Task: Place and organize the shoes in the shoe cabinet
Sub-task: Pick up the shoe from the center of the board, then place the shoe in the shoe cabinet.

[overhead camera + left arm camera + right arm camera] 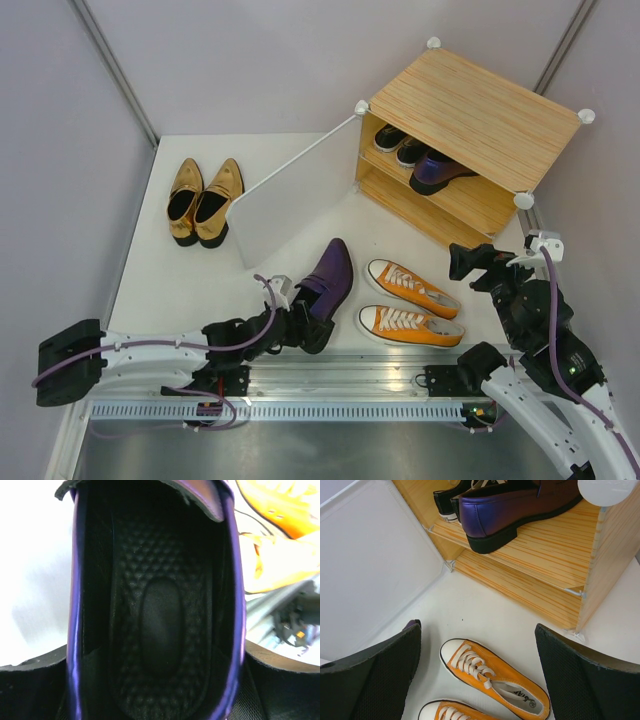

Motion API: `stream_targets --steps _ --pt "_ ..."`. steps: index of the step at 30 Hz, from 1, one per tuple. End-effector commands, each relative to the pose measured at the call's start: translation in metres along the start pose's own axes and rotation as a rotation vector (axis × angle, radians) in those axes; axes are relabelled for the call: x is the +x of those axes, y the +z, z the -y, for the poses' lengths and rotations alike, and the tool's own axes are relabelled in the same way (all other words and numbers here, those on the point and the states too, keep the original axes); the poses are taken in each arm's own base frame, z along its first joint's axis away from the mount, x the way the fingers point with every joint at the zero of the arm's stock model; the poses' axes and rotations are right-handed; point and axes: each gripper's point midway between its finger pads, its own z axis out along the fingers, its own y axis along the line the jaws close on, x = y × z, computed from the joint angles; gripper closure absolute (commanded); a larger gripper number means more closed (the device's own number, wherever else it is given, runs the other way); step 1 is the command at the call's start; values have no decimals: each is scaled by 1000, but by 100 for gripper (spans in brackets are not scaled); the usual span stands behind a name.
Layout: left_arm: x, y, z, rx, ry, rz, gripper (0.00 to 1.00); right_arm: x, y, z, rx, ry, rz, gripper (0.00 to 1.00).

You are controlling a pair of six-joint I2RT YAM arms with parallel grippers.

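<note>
The only lettering in view sits on the pale insole of one orange canvas sneaker with white laces (495, 677), seen from the right wrist camera - a short dark printed mark near the heel, a few small characters, too blurred to read with any certainty. Nothing else carries legible text.

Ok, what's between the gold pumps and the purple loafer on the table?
The open white door, swung out across the table, stands between the gold pumps and the purple loafer. The top view shows it.
</note>
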Motion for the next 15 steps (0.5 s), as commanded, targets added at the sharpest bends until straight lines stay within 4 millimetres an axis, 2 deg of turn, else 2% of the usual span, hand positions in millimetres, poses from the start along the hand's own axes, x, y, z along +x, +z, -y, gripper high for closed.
stream_targets --steps 1,2,3,5,6,8,12,15 --pt "-28 -15 55 207 -109 56 98 -6 -2 -2 -10 0 11 2" --pt "-32 -17 59 222 -80 68 98 -7 -3 -3 -12 4 12 2" --pt "-43 -21 72 250 -71 86 98 -8 -3 -3 -14 7 17 2" --pt "-49 -22 78 240 0 92 98 -12 -5 -4 -17 10 22 2" --pt "-59 -25 91 256 16 105 98 -15 -6 -3 -13 8 26 2" --pt "-60 -20 91 224 71 102 98 -20 -8 -3 -11 11 39 2" --pt "-69 -16 102 225 74 119 98 -24 -10 0 5 3 50 2" --pt "-75 -20 117 295 42 134 98 -27 -11 2 12 0 53 2"
